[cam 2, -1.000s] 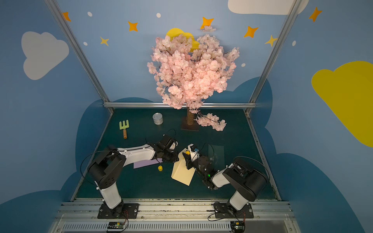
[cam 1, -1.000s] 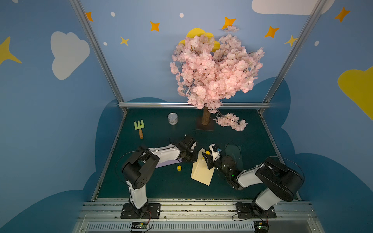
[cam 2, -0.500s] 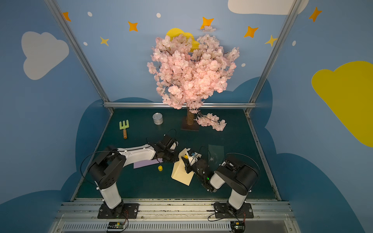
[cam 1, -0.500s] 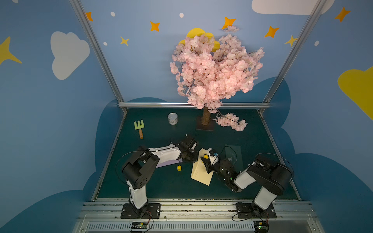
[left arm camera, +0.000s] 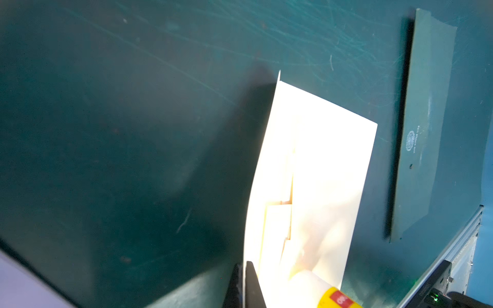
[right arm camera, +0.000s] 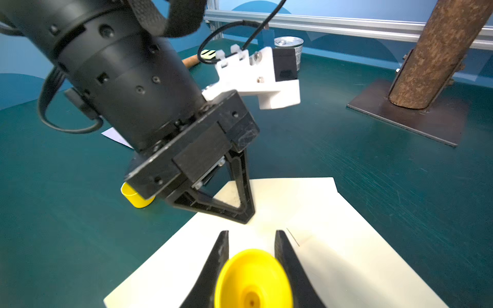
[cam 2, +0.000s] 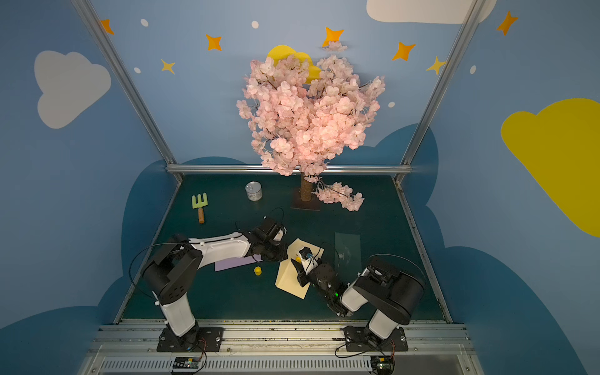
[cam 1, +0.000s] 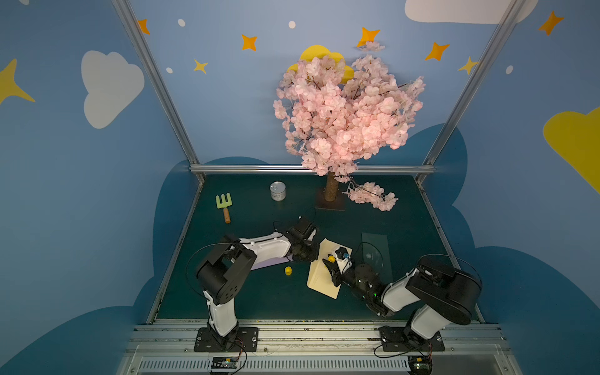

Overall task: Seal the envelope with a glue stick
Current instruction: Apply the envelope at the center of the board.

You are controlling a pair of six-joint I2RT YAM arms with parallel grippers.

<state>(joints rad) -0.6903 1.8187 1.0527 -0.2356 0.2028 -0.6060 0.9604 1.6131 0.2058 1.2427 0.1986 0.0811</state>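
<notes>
1. Left of the envelope [cam 1: 316, 284], a yellow cap [cam 1: 287, 270] lies loose on the table [cam 1: 276, 302]. The stick is uncapped, ready to glue.
2. Left tool [left arm camera: 243, 268] is pressed together on the flap edge, likely holding it up clear.
3. Right tool [right arm camera: 252, 236] is pinching the glue stick [right arm camera: 253, 278], tip down on the envelope.
4. Versus a second ago, the stick has slid along the paper toward the robot. Left tool hasn't moved.

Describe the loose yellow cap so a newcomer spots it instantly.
Find the pink blossom tree at the back of the green mat, then come forward to the cream envelope mid-mat. The yellow cap sits just off the envelope toward the left arm, near the lilac sheet: a small yellow cup alone on bare mat, unlike the glue stick held in the right gripper.
</notes>
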